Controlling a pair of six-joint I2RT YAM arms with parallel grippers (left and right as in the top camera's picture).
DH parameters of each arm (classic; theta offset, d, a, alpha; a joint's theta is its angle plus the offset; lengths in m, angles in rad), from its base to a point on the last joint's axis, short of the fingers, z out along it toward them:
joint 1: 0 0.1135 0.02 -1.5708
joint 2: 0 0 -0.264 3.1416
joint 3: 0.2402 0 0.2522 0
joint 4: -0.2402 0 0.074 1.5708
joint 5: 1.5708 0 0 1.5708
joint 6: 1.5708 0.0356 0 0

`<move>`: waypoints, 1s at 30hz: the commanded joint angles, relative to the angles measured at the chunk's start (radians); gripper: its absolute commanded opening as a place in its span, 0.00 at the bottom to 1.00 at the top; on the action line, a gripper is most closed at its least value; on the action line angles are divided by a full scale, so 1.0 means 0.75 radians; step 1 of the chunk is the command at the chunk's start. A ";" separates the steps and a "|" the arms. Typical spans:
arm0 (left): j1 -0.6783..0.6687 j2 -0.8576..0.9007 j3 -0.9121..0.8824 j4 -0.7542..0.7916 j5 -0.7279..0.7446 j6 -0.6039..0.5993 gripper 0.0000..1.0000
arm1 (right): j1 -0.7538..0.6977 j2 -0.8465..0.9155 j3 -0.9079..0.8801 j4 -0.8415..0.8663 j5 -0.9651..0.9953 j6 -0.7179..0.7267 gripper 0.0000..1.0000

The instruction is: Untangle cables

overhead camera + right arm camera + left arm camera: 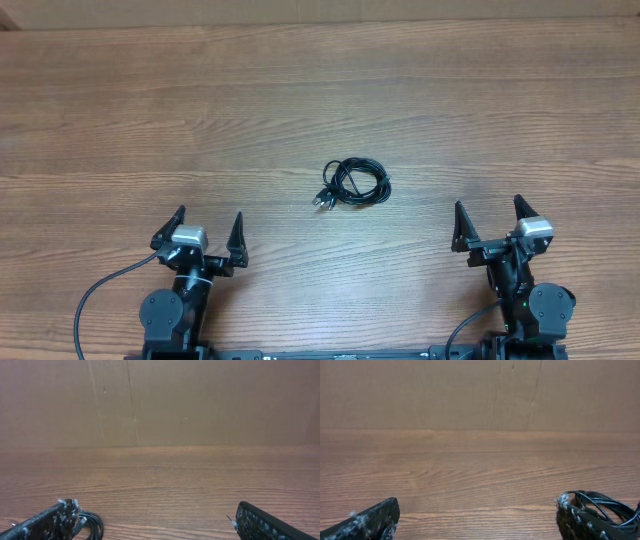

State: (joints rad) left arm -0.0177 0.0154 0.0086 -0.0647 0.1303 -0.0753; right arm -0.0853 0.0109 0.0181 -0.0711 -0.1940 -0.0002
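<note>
The cables (355, 183) lie as one small tangled black coil on the wooden table, near its middle, with plug ends poking out at the coil's left. My left gripper (208, 226) stands open near the front left, well short of the coil. My right gripper (490, 216) stands open at the front right, also apart from it. In the left wrist view the cables (602, 505) show behind the right fingertip (570, 515). The right wrist view catches the cables (90, 522) beside the left fingertip (62, 515), a silver-grey plug end visible.
A brown cardboard wall (480, 395) closes off the far side of the table (320, 100). Thicker black wires (100, 290) run from the arm bases at the front edge.
</note>
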 commanded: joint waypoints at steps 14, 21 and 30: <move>0.008 -0.013 -0.005 -0.004 -0.009 0.016 0.99 | -0.009 -0.011 -0.014 0.007 0.014 -0.006 1.00; 0.008 -0.013 -0.005 0.001 -0.018 0.022 0.99 | -0.009 -0.011 -0.014 0.007 0.014 -0.006 1.00; 0.008 -0.013 -0.005 -0.005 -0.030 0.012 1.00 | -0.009 -0.011 -0.014 0.007 0.014 -0.006 1.00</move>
State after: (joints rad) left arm -0.0177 0.0154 0.0086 -0.0662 0.1150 -0.0746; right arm -0.0853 0.0109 0.0181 -0.0711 -0.1944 -0.0006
